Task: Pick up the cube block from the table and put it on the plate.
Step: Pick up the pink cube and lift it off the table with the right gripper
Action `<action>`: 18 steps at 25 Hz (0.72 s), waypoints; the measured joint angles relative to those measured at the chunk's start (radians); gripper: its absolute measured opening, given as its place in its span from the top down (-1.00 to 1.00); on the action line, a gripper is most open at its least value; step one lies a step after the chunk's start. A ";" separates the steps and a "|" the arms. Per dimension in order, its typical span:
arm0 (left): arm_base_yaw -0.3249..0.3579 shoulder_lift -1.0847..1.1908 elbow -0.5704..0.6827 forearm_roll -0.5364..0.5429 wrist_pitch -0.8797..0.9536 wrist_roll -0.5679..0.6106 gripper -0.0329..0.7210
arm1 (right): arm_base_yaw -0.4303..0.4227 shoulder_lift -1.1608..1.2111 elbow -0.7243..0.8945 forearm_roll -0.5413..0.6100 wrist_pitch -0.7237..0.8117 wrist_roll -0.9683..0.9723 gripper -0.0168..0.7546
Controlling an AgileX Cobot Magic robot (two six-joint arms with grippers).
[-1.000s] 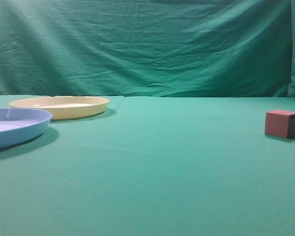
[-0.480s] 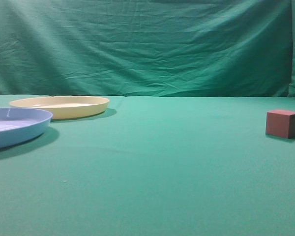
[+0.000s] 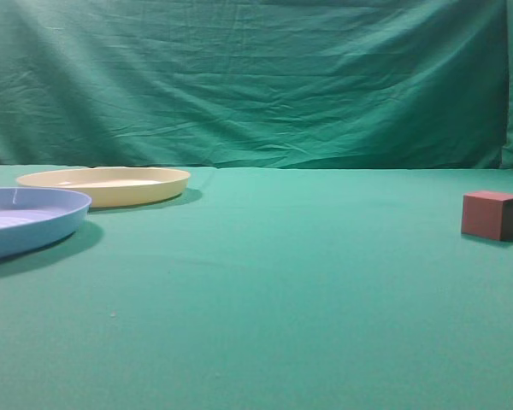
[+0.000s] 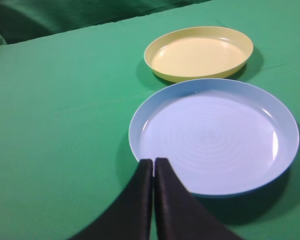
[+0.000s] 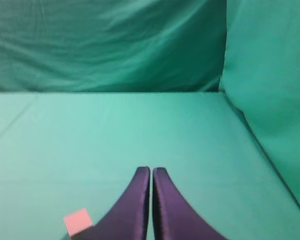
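Table (image 3: 265,282) unchanged; cube block (image 3: 491,214) shifted slightly right.

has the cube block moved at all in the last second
Barely, if at all. In the exterior view the cube block sits on the table at the far right, at most a hair further right; the plate has not shifted.

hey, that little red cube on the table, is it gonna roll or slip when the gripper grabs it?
The cube block probably won't roll: it sits flat on the cloth-covered table. Its plain, parallel faces should suit a pinch, though they look smooth and might slip. It seems rigid and, being so small, likely light.
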 joint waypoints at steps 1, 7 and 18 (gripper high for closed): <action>0.000 0.000 0.000 0.000 0.000 0.000 0.91 | 0.010 0.043 -0.016 0.000 0.016 -0.027 0.96; 0.000 0.000 0.000 0.000 0.000 0.000 0.91 | 0.153 0.243 -0.123 0.000 0.100 -0.065 0.96; 0.000 0.000 0.000 0.000 0.000 0.000 0.91 | 0.236 0.771 -0.377 -0.002 0.240 -0.151 0.43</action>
